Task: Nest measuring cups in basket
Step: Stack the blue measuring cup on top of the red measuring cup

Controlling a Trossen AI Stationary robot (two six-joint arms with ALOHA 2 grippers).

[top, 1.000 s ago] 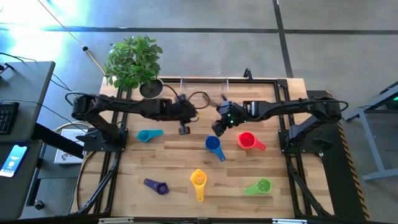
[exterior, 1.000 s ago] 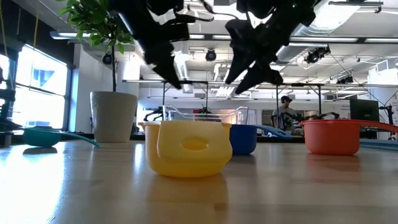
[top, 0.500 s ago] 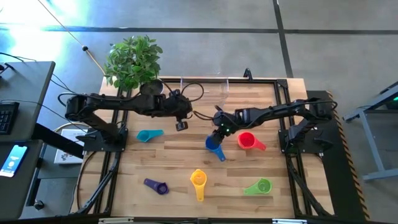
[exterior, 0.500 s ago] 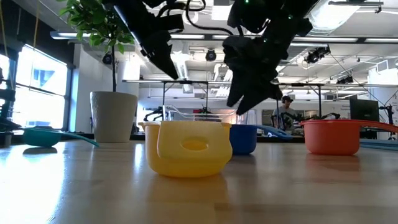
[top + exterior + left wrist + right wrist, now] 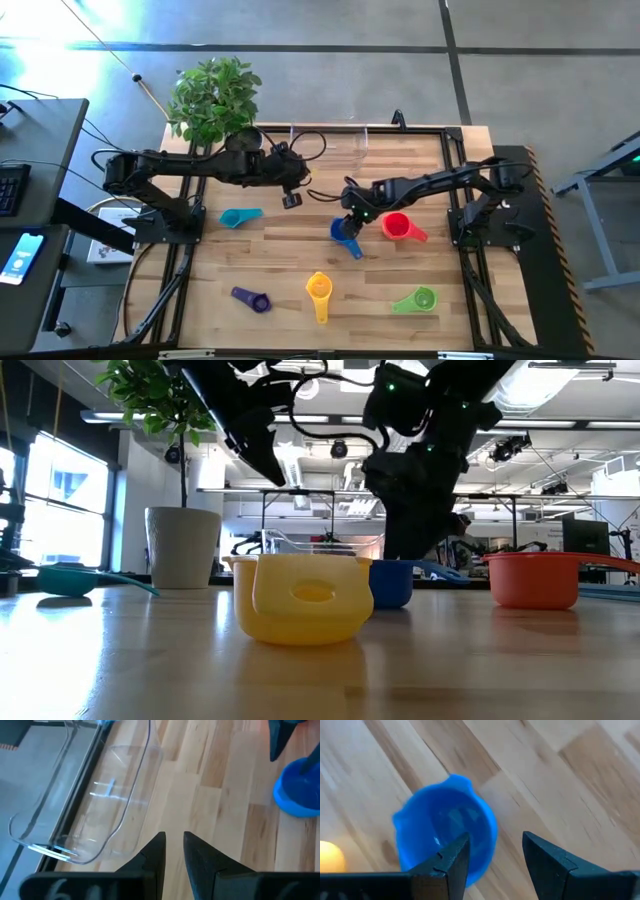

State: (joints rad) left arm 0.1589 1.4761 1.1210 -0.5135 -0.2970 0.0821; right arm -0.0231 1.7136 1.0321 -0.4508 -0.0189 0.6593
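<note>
1. Since a second ago the right gripper has come forward and down from the table's middle to hover right over the blue cup; the left gripper has drawn back a little toward 10 o'clock.
2. Its fingers stand apart with a moderate gap, one over the blue cup's bowl and one outside its rim, holding nothing. From the low camera it hangs just above the cup, and whether it touches is not clear.
3. By contrast the left gripper is nearly closed, only a thin slit between its fingers, and it holds nothing. It hangs above bare wood, near the basket.
4. Sitting at the table's 12 o'clock edge, the clear basket shows no cup inside it from above.
5. Six cups are visible, one of each colour: teal at 9 o'clock, blue at the centre, red just beside it toward 3 o'clock, purple at 7 o'clock, yellow at 6 o'clock, green at 5 o'clock. All lie on the wood, apart from one another.
6. Beside the basket, at 11 o'clock, stands one potted plant.
7. Open wood lies between the blue cup and the basket; the purple, yellow and green cups sit near the 6 o'clock edge.
</note>
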